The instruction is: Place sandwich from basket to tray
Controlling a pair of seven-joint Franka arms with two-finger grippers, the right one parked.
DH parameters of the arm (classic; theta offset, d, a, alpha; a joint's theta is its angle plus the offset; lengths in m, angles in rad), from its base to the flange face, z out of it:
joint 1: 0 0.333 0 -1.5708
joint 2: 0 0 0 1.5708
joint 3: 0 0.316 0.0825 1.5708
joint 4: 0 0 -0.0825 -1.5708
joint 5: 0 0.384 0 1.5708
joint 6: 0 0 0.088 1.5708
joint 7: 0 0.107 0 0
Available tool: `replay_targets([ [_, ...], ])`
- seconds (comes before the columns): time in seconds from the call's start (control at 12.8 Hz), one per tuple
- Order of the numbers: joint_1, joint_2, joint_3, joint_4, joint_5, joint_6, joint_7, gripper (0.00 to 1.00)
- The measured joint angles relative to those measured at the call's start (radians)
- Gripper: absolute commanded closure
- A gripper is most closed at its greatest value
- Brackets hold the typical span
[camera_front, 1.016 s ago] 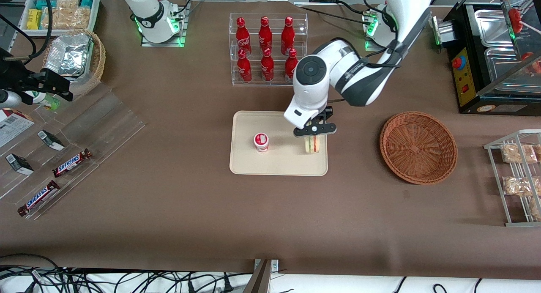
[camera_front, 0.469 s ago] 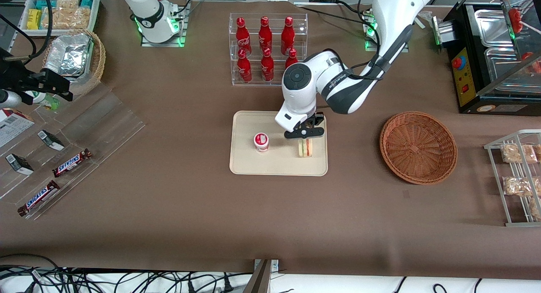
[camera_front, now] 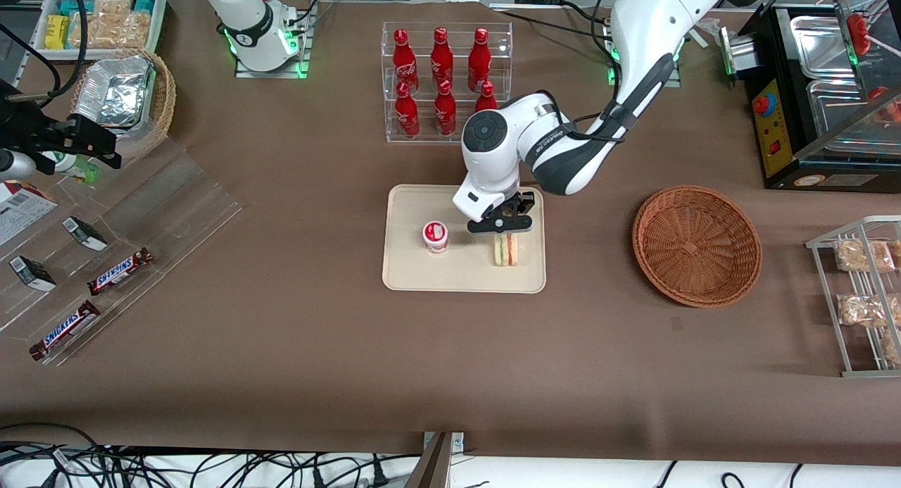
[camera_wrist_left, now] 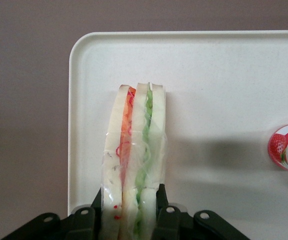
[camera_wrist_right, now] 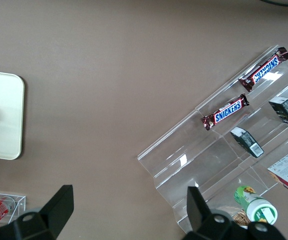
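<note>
The sandwich (camera_front: pixel 505 249), a clear-wrapped wedge with red and green filling, stands on edge on the cream tray (camera_front: pixel 415 273), near the tray's end toward the basket. My gripper (camera_front: pixel 500 224) is directly above it, shut on the sandwich (camera_wrist_left: pixel 133 165), with a black finger pressed against each bread face. The sandwich's lower edge looks to rest on the tray (camera_wrist_left: pixel 224 90). The reddish-brown wicker basket (camera_front: pixel 697 245) sits empty on the table toward the working arm's end.
A small red-and-white cup (camera_front: pixel 436 236) stands on the tray beside the sandwich. A clear rack of red bottles (camera_front: pixel 443 79) is farther from the camera than the tray. Candy bars on acrylic steps (camera_front: pixel 120 271) lie toward the parked arm's end, and a wire snack rack (camera_front: pixel 862 291) stands near the basket.
My gripper carried the sandwich a little toward the cup and lowered it onto the tray; the grip stayed shut throughout.
</note>
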Motion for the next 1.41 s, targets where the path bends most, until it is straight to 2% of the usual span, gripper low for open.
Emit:
replay_targets([
  [0.23, -0.001, 0.016, 0.001, 0.009, 0.000, 0.002, -0.003, 0.58],
  [0.47, -0.014, 0.036, 0.001, 0.021, 0.034, 0.003, -0.029, 0.55],
  [0.55, -0.016, 0.039, 0.001, 0.023, 0.041, 0.003, -0.037, 0.48],
  [0.7, -0.016, 0.043, 0.003, 0.027, 0.043, 0.003, -0.038, 0.02],
  [1.25, 0.005, 0.022, 0.005, 0.063, 0.038, -0.018, -0.039, 0.00],
  [1.41, 0.045, -0.018, 0.000, 0.074, -0.006, -0.038, -0.017, 0.00],
])
